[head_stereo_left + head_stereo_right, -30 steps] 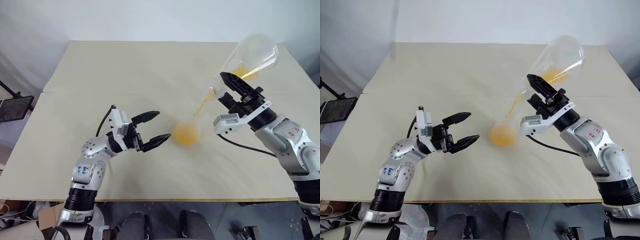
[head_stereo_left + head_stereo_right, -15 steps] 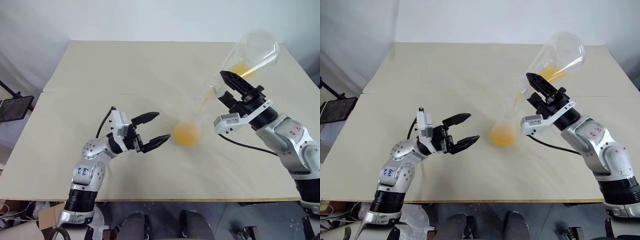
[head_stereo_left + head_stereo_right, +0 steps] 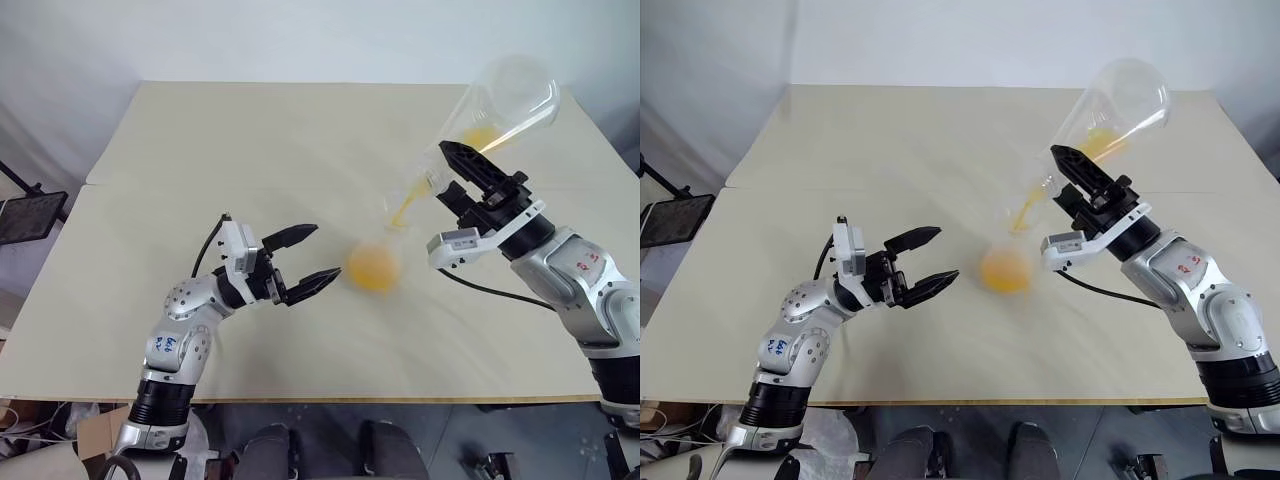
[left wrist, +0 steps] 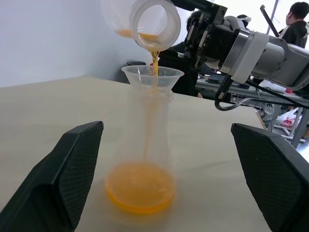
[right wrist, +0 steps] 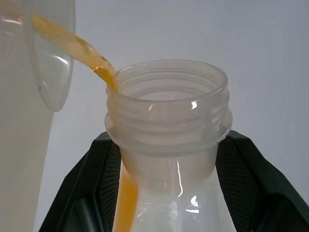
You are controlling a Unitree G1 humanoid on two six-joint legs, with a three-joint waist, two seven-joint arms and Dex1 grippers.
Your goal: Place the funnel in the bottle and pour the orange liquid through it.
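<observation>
No wording can be read with certainty. There are small blue markings on the left arm's grey shell [image 3: 172, 343] behind the left tool and small red markings on the right arm's shell [image 3: 585, 262] behind the right tool, all too small to read.

Both arms are clad in silver-grey shells with black joints. The left gripper [image 3: 308, 257] and right gripper [image 3: 462, 172] are fitted with black fingers, white wrist blocks and black cables.

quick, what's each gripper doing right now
Left gripper: open, holding nothing, beside the bottle on the table.
Right gripper: shut on the neck of the tilted flask, pouring orange liquid into the funnel.
</observation>
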